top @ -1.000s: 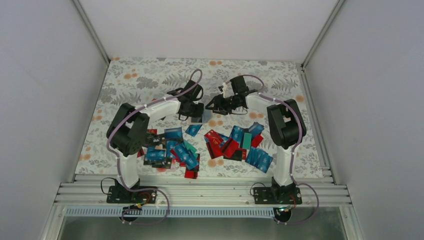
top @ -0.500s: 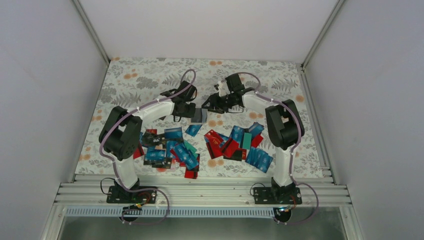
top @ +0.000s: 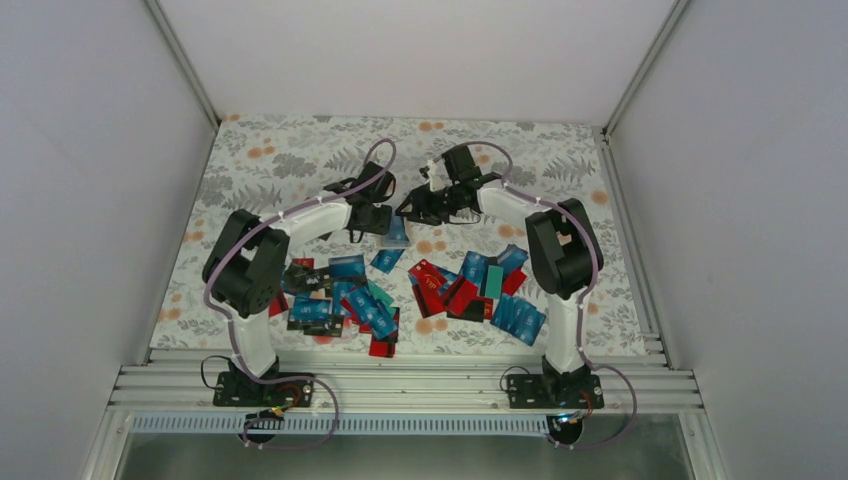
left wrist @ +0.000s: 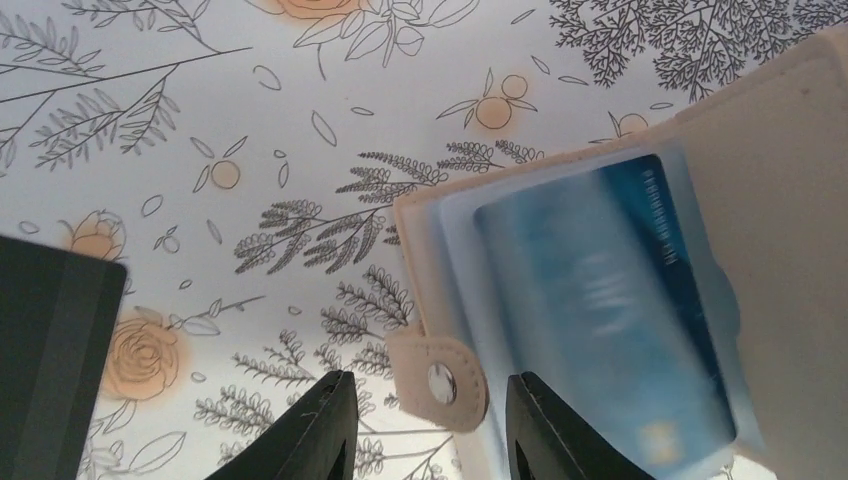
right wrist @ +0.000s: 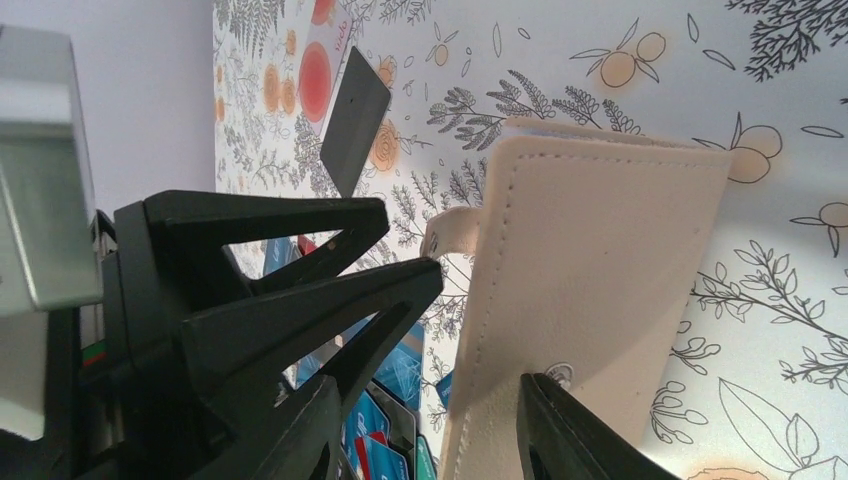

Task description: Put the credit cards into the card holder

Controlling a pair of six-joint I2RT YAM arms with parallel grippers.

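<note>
- The left gripper [top: 386,222] and right gripper [top: 410,211] face each other, tips nearly meeting.
- The holder [top: 398,235] sits between both tips, too small to show detail.
- The cards [top: 350,300] lie in two loose heaps on the table [top: 270,160], base-side of the grippers, well apart from them.

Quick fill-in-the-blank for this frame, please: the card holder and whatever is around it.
1. The card in the holder's clear sleeve is ___.
2. The gripper with the snap tab between its fingers is the ___ one.
3. The loose cards lie on a cloth with a ___ print.
Missing words: blue; left; floral.
</note>
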